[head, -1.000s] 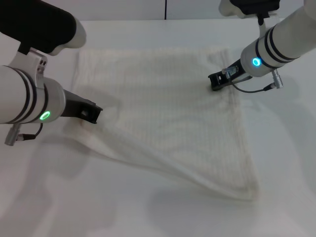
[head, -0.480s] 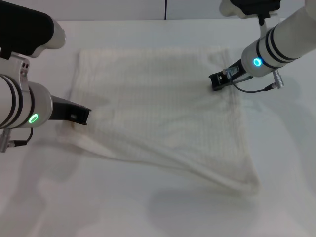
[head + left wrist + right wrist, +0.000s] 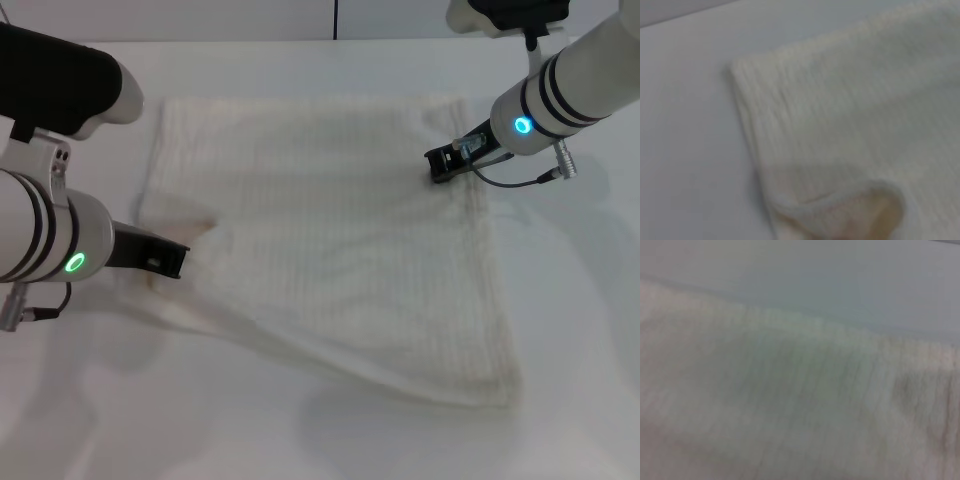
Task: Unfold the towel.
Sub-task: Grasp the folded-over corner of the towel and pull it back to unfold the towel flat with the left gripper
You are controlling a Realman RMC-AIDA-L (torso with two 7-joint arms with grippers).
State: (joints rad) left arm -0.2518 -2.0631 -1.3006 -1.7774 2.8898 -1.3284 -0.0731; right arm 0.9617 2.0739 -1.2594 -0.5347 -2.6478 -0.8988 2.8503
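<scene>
The left gripper (image 3: 178, 262) sits low at the towel's (image 3: 330, 240) near-left corner, seemingly nipping the hem — I can't tell for sure that its jaws are closed. The right gripper (image 3: 437, 166) presses at the far-right edge, its jaws just as hard to read. The towel lies spread on the white table (image 3: 300, 430), its near edge slanting and rumpled. Best to draw the left corner outward, low and slow, while the right one anchors — no jerking.
</scene>
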